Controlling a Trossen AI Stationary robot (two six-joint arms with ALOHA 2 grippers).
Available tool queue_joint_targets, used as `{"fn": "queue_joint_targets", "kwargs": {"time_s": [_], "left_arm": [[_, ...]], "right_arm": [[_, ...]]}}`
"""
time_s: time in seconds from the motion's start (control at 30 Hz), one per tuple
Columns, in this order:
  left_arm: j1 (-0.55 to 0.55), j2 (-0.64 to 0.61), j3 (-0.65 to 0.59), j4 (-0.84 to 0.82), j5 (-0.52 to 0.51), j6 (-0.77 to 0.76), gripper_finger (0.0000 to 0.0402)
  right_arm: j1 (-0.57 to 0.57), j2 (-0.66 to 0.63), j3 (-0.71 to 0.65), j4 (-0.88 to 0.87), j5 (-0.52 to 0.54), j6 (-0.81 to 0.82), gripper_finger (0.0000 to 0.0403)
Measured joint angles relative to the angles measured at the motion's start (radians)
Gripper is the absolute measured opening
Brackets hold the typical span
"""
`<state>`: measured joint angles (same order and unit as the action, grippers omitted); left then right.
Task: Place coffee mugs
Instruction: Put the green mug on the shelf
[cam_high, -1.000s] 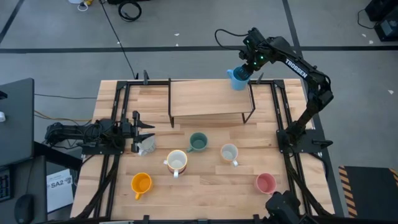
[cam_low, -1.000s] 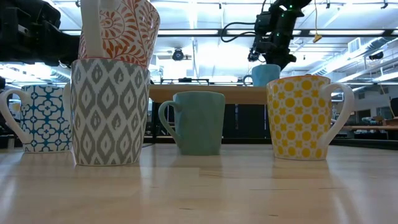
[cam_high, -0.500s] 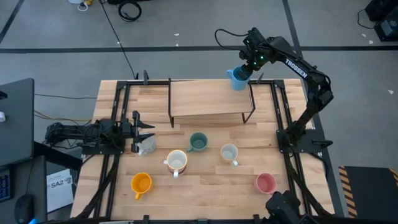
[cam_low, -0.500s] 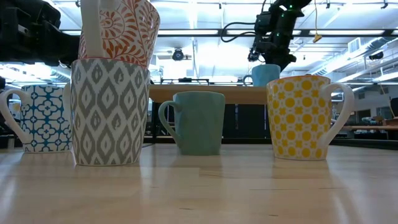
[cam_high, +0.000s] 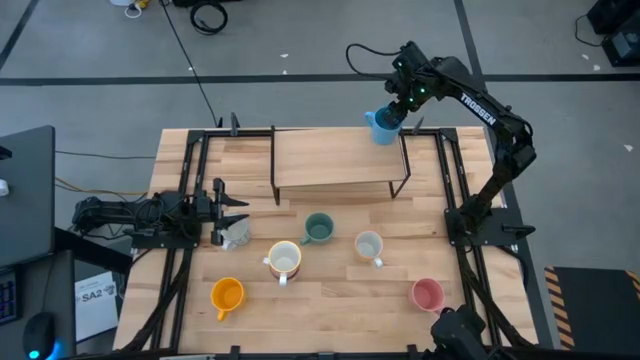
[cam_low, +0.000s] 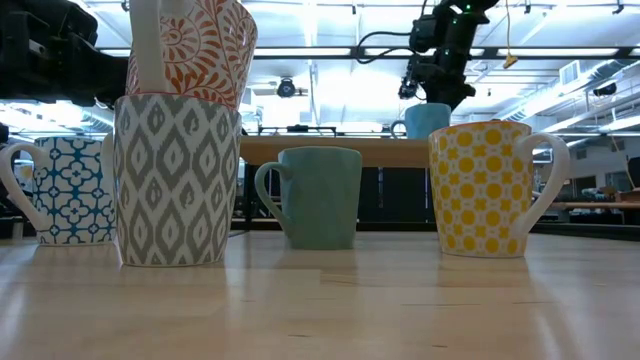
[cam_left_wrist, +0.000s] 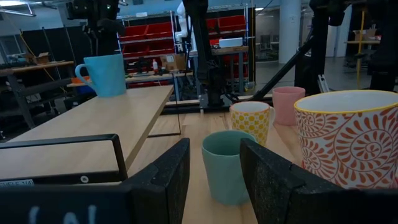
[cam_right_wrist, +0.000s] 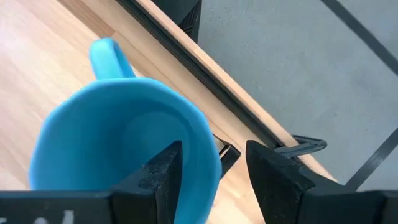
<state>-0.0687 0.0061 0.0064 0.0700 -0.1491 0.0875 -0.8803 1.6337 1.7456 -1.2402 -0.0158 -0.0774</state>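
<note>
- The bright blue round ceramic mug (cam_high: 381, 127) stands upright, mouth up, on the far right corner of the raised wooden shelf (cam_high: 335, 160) at the back of the table (cam_high: 330, 300); nothing shows inside it.
- Its handle (cam_right_wrist: 107, 55) points along the shelf's back edge, towards the shelf's other end.
- The right gripper (cam_right_wrist: 208, 163) hangs just above the blue mug's rim; one of its jaws is over the mug's mouth, the other outside the wall, spread partway and not pressing the wall.
- In front of the shelf stand the dark green mug (cam_high: 318, 228), a cream mug with a yellow dotted outside (cam_high: 284, 260) and a grey-patterned mug (cam_high: 369, 245) with a red-patterned mug stacked in it, all upright.
- Farther forward from the shelf are the orange mug (cam_high: 227, 295) and the pink mug (cam_high: 428, 294), well apart.
- The left gripper (cam_high: 222, 215) waits left of the green mug, beside a blue-patterned white mug (cam_high: 237, 233); its jaws stand partly apart with nothing between them.
</note>
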Motion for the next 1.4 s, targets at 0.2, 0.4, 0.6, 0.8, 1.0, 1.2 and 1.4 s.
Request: {"fn": "queue_joint_targets", "kwargs": {"time_s": [0.2,0.4,0.6,0.8,1.0,1.2,1.4], "left_arm": [[0.0,0.0,0.0,0.0,0.0,0.0,0.0148],[0.0,0.0,0.0,0.0,0.0,-0.025,0.0148],[0.0,0.0,0.0,0.0,0.0,-0.025,0.0148],[0.0,0.0,0.0,0.0,0.0,-0.026,0.0148],[0.0,0.0,0.0,0.0,0.0,-0.026,0.0148],[0.0,0.0,0.0,0.0,0.0,-0.026,0.0148],[0.0,0.0,0.0,0.0,0.0,-0.026,0.0148]], "right_arm": [[0.0,0.0,0.078,-0.015,-0.001,-0.004,0.0183],[0.0,0.0,0.189,-0.049,-0.002,-0.004,0.0182],[0.007,0.0,0.312,-0.047,-0.081,0.007,0.0182],[0.058,-0.001,0.356,-0.001,-0.289,0.041,0.0182],[0.182,-0.001,0.356,0.042,-0.349,0.017,0.0182],[0.344,-0.001,0.356,0.053,-0.348,-0.022,0.0182],[0.499,-0.001,0.356,0.06,-0.343,-0.074,0.0182]]}}
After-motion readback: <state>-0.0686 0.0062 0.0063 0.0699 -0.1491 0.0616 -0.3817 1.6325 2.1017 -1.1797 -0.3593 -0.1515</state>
